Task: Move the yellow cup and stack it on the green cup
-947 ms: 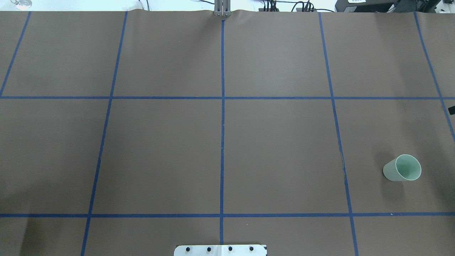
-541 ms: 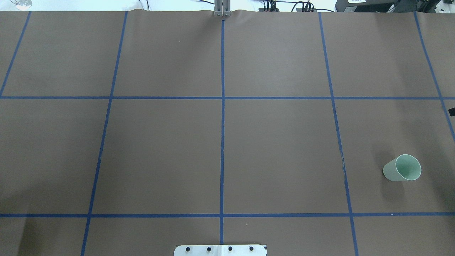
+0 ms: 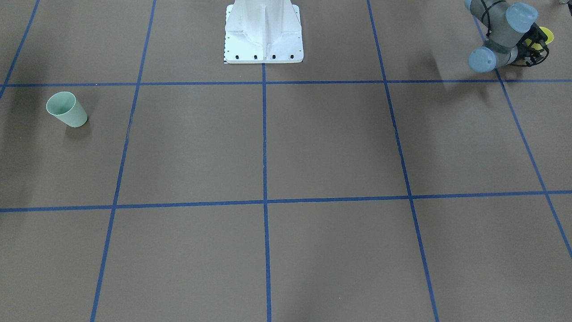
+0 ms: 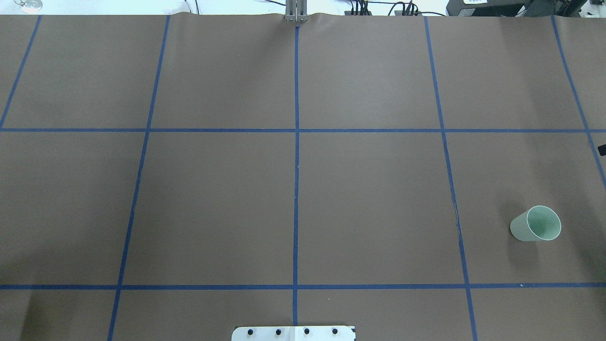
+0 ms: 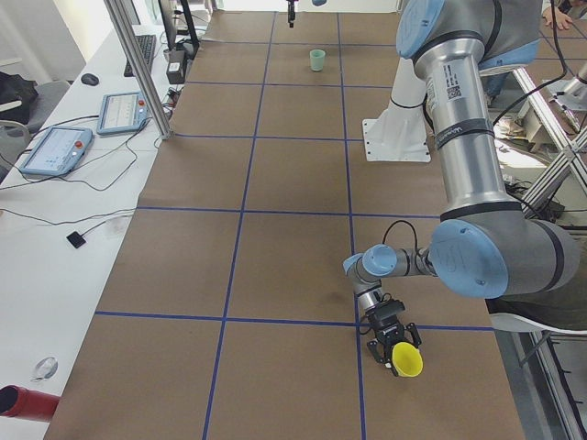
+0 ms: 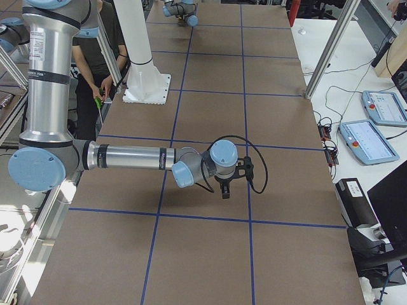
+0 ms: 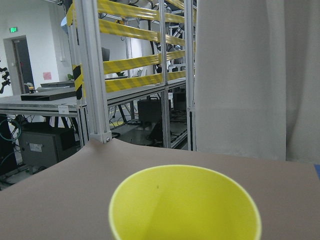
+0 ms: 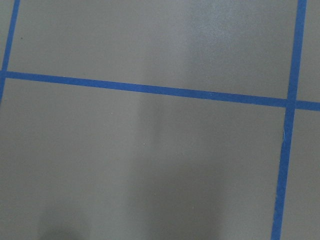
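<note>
Mount: the white base plate [image 3: 263,44] sits at the middle of the near edge of the bench [image 4: 369,203]. A blue tape line [image 4: 296,189] runs from it toward the far edge across the brown cover.

Left arm: the left arm [image 5: 468,165] comes down to the near left corner of the bench, with its wrist low over the cover.

Left gripper: the left gripper [image 5: 397,346] lies about level, with a finger on either side of the yellow cup [image 5: 404,359]. I cannot tell whether the fingers press on the cup or stand just off it.

Yellow cup: it is at the near left corner, mouth up, at the tips of the left gripper. The left wrist view looks across its open rim. Whether its base rests on the cover cannot be made out.

Green cup: the green cup [image 4: 532,226] stands upright and alone toward the right end, a little in from the near edge and well apart from the yellow cup.

Right arm: the right arm [image 6: 127,157] reaches out level over the right end.

Right gripper: the right gripper [image 6: 224,194] points straight down above the cover at the right end. It is farther from the near edge than the green cup and apart from it. Its wrist view shows only cover and crossing tape, so I cannot tell whether the fingers are apart or together.

Beyond the far edge: two control tablets [image 5: 55,151] lie on a white table [image 5: 37,238].
</note>
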